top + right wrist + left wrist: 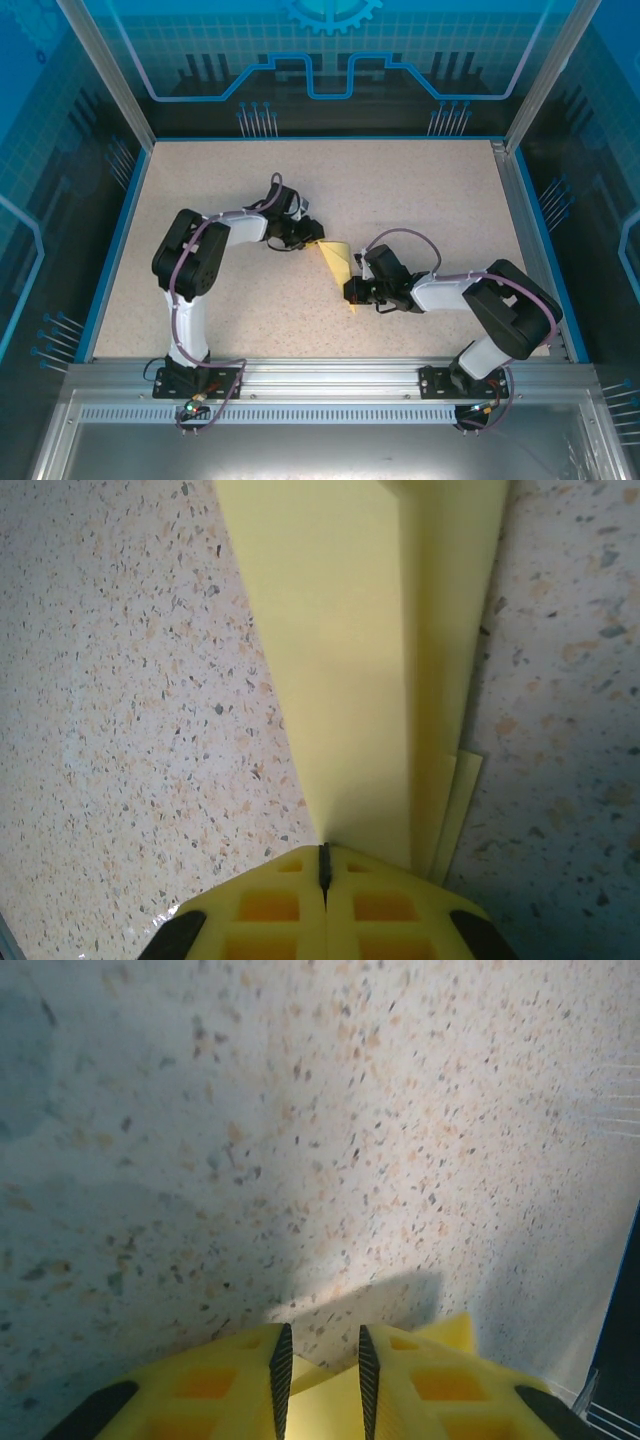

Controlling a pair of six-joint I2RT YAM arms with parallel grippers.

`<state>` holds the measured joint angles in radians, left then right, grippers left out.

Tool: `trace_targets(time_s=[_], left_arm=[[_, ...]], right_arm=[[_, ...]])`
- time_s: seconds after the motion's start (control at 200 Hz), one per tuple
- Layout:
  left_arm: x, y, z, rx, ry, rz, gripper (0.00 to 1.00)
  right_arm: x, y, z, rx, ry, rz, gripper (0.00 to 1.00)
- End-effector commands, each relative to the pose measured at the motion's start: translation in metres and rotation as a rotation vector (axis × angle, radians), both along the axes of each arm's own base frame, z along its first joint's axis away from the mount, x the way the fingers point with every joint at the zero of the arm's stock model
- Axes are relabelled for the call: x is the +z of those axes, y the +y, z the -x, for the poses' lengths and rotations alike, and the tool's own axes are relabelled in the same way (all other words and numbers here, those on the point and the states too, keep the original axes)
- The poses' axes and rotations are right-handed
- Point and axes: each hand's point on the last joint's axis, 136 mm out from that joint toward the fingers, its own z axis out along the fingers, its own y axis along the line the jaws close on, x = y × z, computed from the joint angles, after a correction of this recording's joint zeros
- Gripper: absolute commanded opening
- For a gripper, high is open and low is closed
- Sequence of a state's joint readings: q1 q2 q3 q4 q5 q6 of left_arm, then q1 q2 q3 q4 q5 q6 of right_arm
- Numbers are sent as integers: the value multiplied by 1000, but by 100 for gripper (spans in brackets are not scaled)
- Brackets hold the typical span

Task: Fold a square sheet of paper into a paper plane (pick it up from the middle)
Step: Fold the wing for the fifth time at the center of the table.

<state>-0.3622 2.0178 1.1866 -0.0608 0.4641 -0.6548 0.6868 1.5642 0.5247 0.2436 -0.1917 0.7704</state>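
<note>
The yellow paper shows as a paper plane (338, 262), a narrow pointed shape of folded layers lying on the speckled table between the two arms. My right gripper (352, 291) is shut on its near pointed end; in the right wrist view the plane (340, 660) fans out from the closed jaws (323, 850), with folded edges stacked along its right side. My left gripper (312, 238) is at the plane's far end. In the left wrist view its jaws (320, 1335) stand a little apart, with paper (325, 1405) lying low in the gap and a corner (455, 1330) poking out past the right finger.
The table (420, 200) is speckled beige, bounded by a blue rim and clear walls. An aluminium rail (330, 370) with both arm bases runs along the near edge. Bare tabletop lies on every side of the arms.
</note>
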Motion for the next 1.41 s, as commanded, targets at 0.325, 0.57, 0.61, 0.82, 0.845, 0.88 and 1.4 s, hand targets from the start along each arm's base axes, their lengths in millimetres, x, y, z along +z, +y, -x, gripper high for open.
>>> trace_targets(time_s=[0.325, 0.57, 0.61, 0.82, 0.845, 0.88, 1.4], left_arm=[[57, -24, 37, -29, -92, 56, 29], [43, -65, 71, -132, -52, 93, 29], [38, -67, 72, -138, -42, 92, 29], [11, -68, 68, -135, -16, 64, 29], [7, -68, 68, -135, -11, 55, 29], [4, -68, 67, -136, -3, 49, 29], [-31, -53, 73, -122, 67, -53, 26]], right_arm=[[-28, -13, 25, 18, 144, 109, 3], [-29, -15, 26, 15, 145, 112, 4], [-30, -15, 27, 13, 145, 115, 4], [-29, -15, 27, 16, 145, 114, 4], [-29, -15, 27, 17, 145, 113, 4], [-28, -14, 26, 19, 144, 112, 4], [21, 13, 8, 65, 66, -9, 7]])
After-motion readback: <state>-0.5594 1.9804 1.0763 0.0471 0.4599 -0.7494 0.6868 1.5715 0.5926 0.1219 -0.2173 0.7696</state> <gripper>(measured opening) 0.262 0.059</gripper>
